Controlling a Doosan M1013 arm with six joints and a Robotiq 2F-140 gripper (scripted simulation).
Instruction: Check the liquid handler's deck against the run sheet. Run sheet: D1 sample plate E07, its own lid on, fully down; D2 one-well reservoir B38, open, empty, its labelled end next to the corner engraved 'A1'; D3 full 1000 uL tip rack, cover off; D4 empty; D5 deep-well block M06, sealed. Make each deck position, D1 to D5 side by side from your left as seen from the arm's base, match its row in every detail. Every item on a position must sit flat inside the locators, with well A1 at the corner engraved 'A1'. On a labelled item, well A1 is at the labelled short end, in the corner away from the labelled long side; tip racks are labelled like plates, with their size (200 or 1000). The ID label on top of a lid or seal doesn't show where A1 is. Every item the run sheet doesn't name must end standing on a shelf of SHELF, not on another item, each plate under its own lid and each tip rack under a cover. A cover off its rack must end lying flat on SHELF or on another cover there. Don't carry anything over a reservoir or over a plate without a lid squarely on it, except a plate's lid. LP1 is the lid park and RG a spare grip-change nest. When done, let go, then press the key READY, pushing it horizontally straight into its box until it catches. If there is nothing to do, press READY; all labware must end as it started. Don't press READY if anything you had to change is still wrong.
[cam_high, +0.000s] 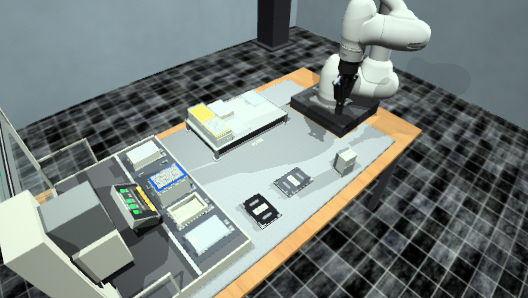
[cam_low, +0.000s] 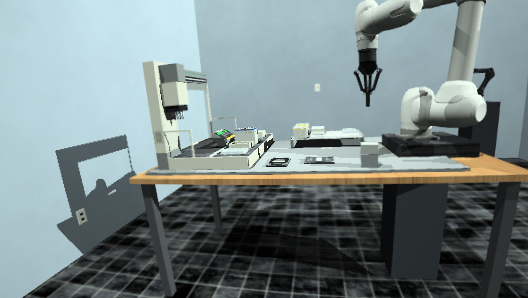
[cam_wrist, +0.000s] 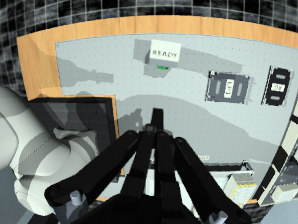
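My gripper (cam_high: 340, 111) is shut and empty. It hangs high above the grey mat, beside the black base block (cam_high: 334, 111) at the table's far right, fingers pointing down; it also shows in the exterior view (cam_low: 368, 101) and the wrist view (cam_wrist: 157, 119). On the liquid handler's deck at the left stand, in a row, a lidded plate (cam_high: 144, 153), a blue-framed tip rack (cam_high: 170, 181), an open white reservoir (cam_high: 187, 208) and a pale covered plate (cam_high: 207, 234). Their labels are too small to read. The READY key box (cam_high: 345, 161) stands near the table's front edge and shows in the wrist view (cam_wrist: 164, 54).
SHELF (cam_high: 237, 121) stands at the back middle with a yellow-topped item (cam_high: 205, 114) and several pale items on it. Two black nests (cam_high: 293, 181) (cam_high: 261, 210) lie on the grey mat between the deck and the READY box. The handler's gantry head (cam_high: 85, 225) overhangs the deck's left side.
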